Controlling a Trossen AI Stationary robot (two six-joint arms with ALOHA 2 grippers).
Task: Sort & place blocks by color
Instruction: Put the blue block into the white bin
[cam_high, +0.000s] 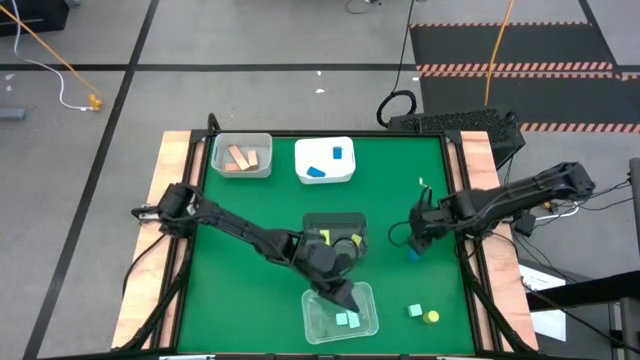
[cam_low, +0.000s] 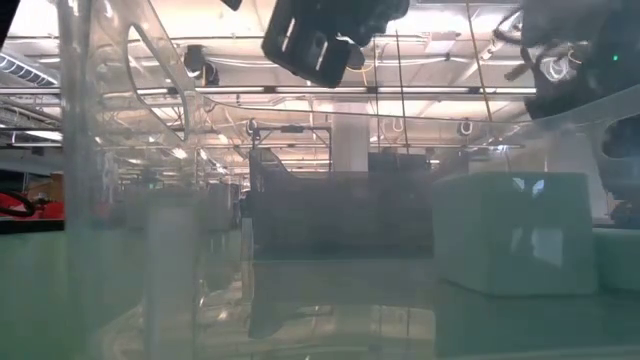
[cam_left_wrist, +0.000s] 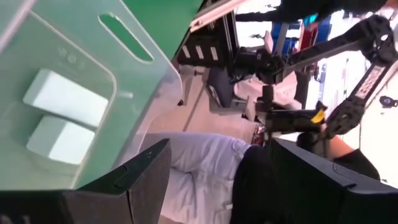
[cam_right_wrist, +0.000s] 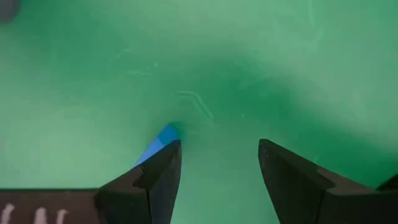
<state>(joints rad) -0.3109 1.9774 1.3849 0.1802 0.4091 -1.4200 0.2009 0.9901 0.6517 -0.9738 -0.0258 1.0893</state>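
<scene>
Now | left gripper (cam_high: 347, 296): fingers apart over mint blocks (cam_left_wrist: 65, 98) | writing: seemingly unreadable

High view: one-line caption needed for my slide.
Left gripper open above the clear tray with mint blocks; right gripper low on the mat.

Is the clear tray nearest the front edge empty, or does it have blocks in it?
Not empty. The clear tray holds two mint green blocks, lying side by side; the left gripper hovers above it.

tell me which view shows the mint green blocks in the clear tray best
Left wrist view: two mint green blocks lie side by side, unobstructed. High view shows them small in the clear tray; low view is hazy; right wrist view misses them.
</scene>
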